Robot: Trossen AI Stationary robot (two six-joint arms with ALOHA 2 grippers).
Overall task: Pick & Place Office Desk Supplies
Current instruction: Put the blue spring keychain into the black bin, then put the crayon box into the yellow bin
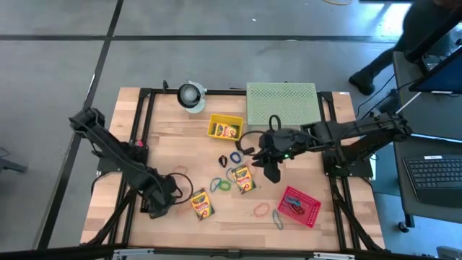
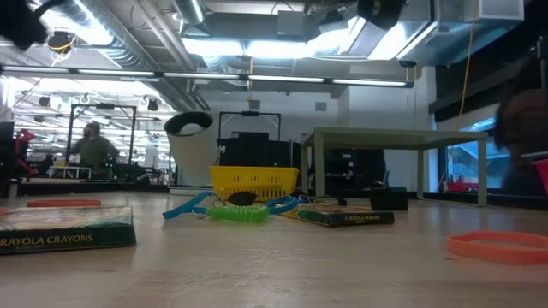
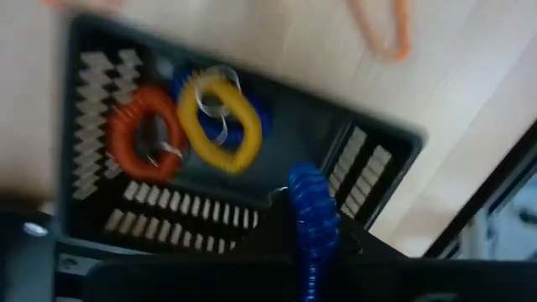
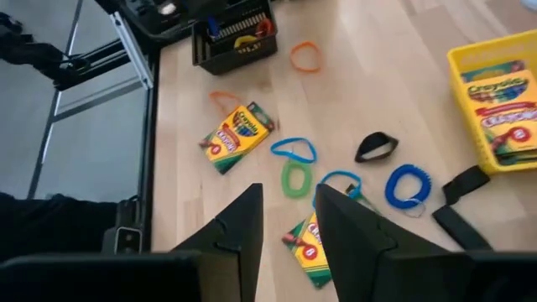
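The left gripper [image 1: 167,196] hangs over the black bin [image 1: 160,195] at the table's 8 o'clock edge with a blue coil [image 3: 312,220] at its fingers; whether they clamp it cannot be told, and the step in hand appears to be dropping it beside the yellow coil [image 3: 220,122] and red coil [image 3: 147,134] already inside. The right gripper [image 1: 272,172], jaws apart and empty, hovers just right of centre above a crayon box [image 4: 309,239]. Its next move calls for a descent onto that box or the green loop [image 4: 294,179] at its 9 o'clock; another crayon box [image 1: 202,204] lies at the bin's 3 o'clock.
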